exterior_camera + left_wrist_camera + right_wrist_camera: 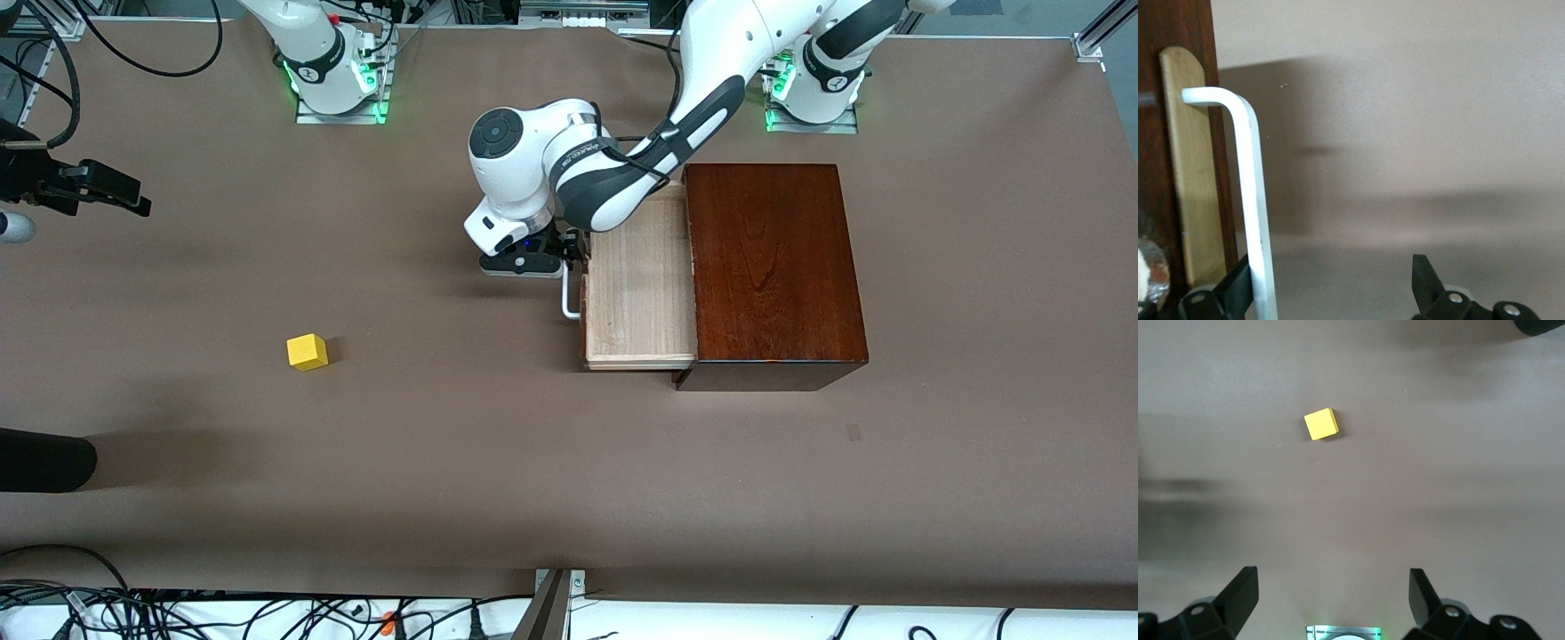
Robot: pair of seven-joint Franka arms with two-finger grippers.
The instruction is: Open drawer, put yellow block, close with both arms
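The drawer stands pulled partly out of the dark mahogany box, and its pale tray is empty. My left gripper is open at the white handle. In the left wrist view the handle stands between the fingers, close against one fingertip, with the gripper wide open. The yellow block lies on the table toward the right arm's end. My right gripper hangs high over that end, open and empty, with the block below it.
Brown mat covers the table. A black rounded object lies at the table's edge at the right arm's end, nearer the front camera than the block. Arm bases with green lights stand along the top edge.
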